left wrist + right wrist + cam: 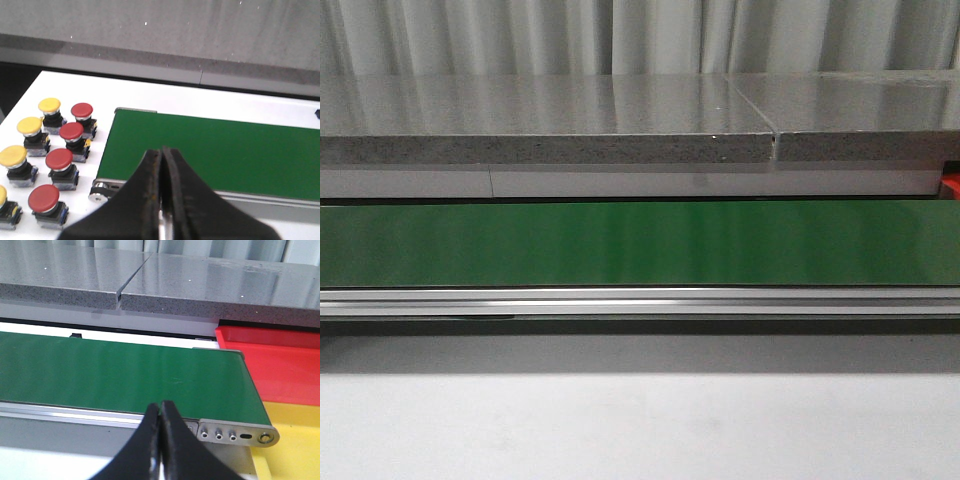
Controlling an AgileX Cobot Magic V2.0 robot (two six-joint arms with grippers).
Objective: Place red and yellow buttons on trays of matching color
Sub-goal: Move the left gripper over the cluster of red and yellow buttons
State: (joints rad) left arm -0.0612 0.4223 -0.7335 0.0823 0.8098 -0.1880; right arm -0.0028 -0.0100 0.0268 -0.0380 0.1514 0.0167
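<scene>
Both grippers clenched, empty; buttons look rigid, light: grasp at the domed cap

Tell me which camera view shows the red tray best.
The right wrist view: the red tray lies in full sight beyond the yellow tray, by the end of the green conveyor belt. The front view catches only a red sliver at its right edge; the left wrist view shows none.
</scene>
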